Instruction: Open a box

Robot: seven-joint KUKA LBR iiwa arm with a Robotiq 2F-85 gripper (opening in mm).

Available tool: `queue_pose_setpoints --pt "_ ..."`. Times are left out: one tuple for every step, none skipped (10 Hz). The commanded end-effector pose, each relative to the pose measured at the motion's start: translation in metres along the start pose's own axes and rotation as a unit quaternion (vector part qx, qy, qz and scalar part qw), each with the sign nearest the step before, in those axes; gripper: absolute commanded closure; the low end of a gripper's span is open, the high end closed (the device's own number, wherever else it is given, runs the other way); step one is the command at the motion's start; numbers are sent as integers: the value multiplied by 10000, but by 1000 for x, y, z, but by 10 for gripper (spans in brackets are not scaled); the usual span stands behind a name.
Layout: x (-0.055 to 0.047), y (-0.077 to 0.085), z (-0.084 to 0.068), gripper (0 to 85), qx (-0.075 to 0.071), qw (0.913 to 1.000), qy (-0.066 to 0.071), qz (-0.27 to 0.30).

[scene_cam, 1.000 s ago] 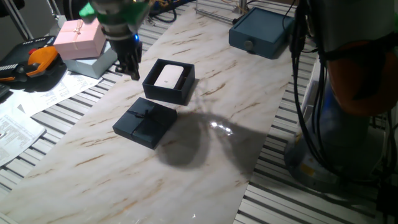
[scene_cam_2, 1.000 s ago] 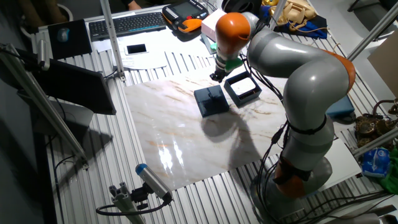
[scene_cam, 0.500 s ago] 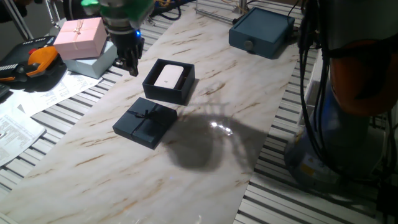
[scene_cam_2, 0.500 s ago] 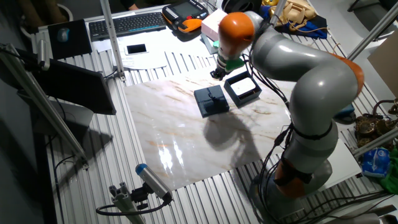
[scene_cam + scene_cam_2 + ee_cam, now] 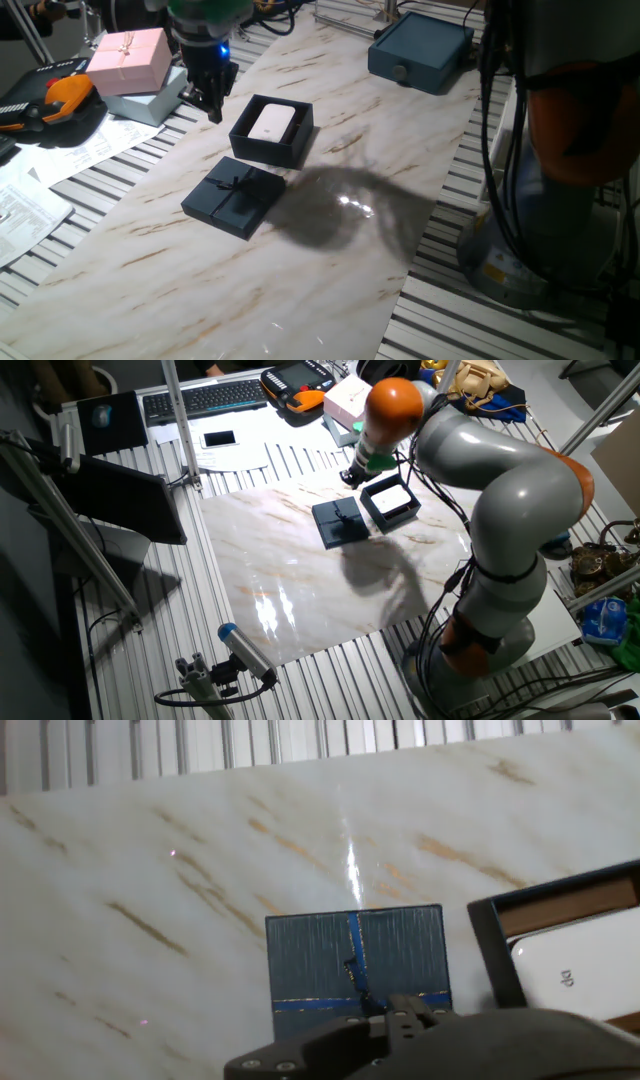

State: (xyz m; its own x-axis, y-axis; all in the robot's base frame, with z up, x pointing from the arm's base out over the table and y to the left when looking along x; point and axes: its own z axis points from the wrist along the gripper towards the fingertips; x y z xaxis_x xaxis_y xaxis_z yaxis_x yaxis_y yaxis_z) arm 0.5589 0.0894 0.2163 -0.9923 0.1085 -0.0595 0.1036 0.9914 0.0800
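open box (image 5: 271,131) on the marble table (image 5: 330,270), its white insert (image 5: 271,123) exposed. the lid (image 5: 233,196), ribbon bow up, lies flat on the marble just beside the box, on its near side in one fixed view. the gripper (image 5: 210,100) hangs above the table beside the box, high above the lid, holding nothing; fingers (image 5: 213,103) close together, though how far apart cannot be told. a pink gift box (image 5: 130,58) and blue case (image 5: 420,52) stand well apart from the box.

Navy box (image 5: 271,132), white insert (image 5: 271,124)
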Motion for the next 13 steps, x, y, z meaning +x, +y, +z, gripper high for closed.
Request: queue_pose_setpoints --pt "0 0 0 850 12 10000 53 74" --pt "0 0 0 850 54 9999 79 110" --pt "0 0 0 850 84 9999 75 86" --pt "-2 1 -3 850 116 9999 88 23" --pt "-4 3 -10 850 169 9998 91 -72" --pt "-4 6 -18 850 171 9997 115 -118" --pt "-6 11 -27 850 249 9994 148 -205" --pt "-9 20 -35 850 397 9985 192 -310" --pt "-13 30 -42 850 426 9982 275 -323" --pt "-14 37 -46 850 398 9983 300 -305" --pt "-12 42 -45 850 413 9983 290 -283" --pt "-9 45 -43 850 414 9984 281 -245" --pt "-8 43 -42 850 368 9986 285 -244"
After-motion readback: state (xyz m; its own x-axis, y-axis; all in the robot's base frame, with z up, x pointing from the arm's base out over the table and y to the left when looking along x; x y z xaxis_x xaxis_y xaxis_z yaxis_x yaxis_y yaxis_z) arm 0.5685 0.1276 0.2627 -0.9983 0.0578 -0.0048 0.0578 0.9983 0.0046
